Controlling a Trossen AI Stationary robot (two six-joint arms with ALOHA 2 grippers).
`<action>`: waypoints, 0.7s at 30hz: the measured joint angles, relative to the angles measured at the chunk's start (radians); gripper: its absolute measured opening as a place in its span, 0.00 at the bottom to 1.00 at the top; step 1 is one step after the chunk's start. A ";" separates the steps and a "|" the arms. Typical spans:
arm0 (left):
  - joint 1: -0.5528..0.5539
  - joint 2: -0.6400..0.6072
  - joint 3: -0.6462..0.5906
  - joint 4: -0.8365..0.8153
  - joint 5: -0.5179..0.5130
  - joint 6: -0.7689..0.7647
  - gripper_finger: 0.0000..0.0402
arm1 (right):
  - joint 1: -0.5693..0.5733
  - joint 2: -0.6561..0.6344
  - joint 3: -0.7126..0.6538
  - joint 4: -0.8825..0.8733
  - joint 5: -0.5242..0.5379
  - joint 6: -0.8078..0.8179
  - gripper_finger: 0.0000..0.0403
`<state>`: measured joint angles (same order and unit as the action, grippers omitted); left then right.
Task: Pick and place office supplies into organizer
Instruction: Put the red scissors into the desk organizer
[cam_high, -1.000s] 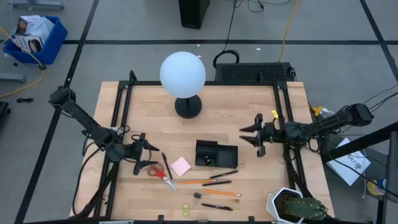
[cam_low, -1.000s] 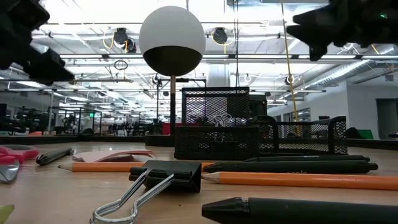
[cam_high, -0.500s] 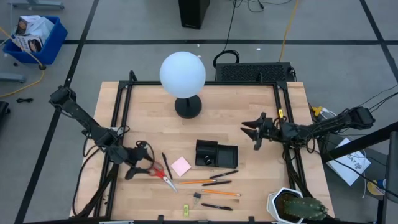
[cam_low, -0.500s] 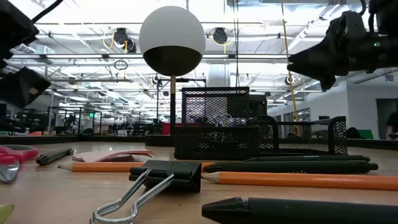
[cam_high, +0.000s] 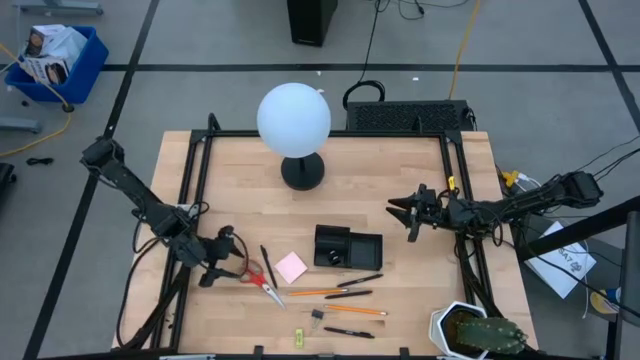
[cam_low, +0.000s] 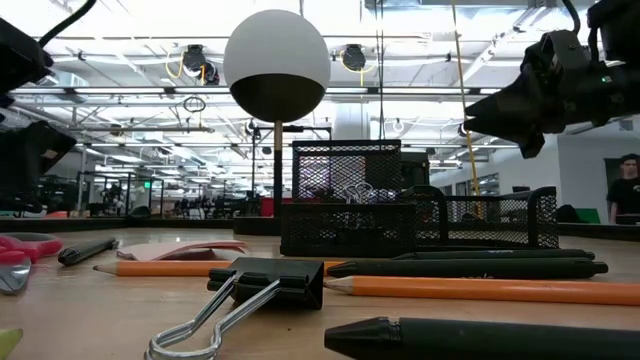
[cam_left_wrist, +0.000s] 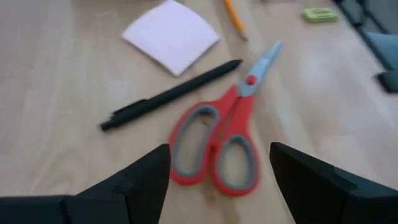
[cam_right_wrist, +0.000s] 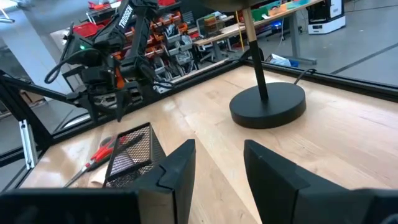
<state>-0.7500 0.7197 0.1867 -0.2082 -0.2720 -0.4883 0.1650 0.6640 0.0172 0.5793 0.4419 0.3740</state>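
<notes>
Now left end effector (cam_left_wrist: 219, 171), spread wide, hovers over scissors (cam_left_wrist: 221, 146) near table edge (cam_high: 175, 225).

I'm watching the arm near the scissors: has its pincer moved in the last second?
Yes. The left pincer has slid toward the table's front edge, closing on the red-handled scissors, which lie where they were, beside the pink sticky-note pad.

Bright even overhead light, soft shadows, left wrist view blurred

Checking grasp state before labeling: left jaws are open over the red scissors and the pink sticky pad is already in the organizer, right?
Not quite. The pink sticky pad lies on the table beside the organizer, as the high view shows. The left gripper is open over the red scissors.
</notes>
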 joint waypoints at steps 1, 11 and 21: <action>0.009 0.000 0.000 -0.006 -0.003 0.010 0.70 | 0.000 0.000 0.000 0.000 0.000 0.000 0.33; -0.023 0.064 0.001 0.071 0.107 -0.023 0.70 | 0.000 0.000 -0.001 0.000 0.000 0.000 0.33; -0.075 0.268 0.002 0.210 0.102 -0.067 0.70 | 0.000 0.000 -0.002 0.000 0.000 0.000 0.33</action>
<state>-0.8253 0.9876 0.1886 0.0017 -0.1705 -0.5555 0.1650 0.6643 0.0151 0.5792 0.4419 0.3737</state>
